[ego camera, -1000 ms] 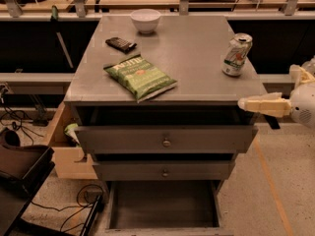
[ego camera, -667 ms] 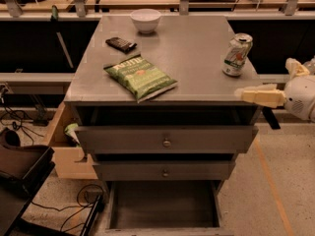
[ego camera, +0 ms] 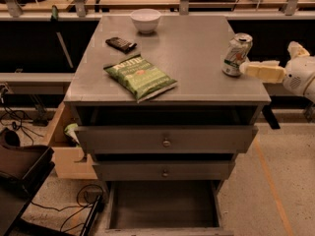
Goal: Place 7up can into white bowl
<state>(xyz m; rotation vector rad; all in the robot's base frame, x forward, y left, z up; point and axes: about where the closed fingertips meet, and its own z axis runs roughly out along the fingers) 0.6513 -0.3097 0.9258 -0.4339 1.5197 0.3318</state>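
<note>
Pictured near the front-R corner of a grey drawer cabinet's top [ego camera: 197, 33]: 7up can [ego camera: 236, 54], dented, upright w/ a slight lean, close to the R edge. Reaching in from the R at can-base height: gripper [ego camera: 256, 71], cream tip touching or just beside the can's lower side; spread fully open. Level, side-on approach prob. chosen to take the can round its body rather than from above. Far across at the back edge, centre-L: white bowl [ego camera: 145, 19], open side up, well apart from the can. Off the direct line betw. the two: green chip bag [ego camera: 140, 76] lying flat towards the front-L, small dark wrapped bar [ego camera: 121, 44] just behind it. Likely step: approach for the grasp; lift, carry across and release into bowl not yet done. Below, btm drawer [ego camera: 162, 210] pulled out
</note>
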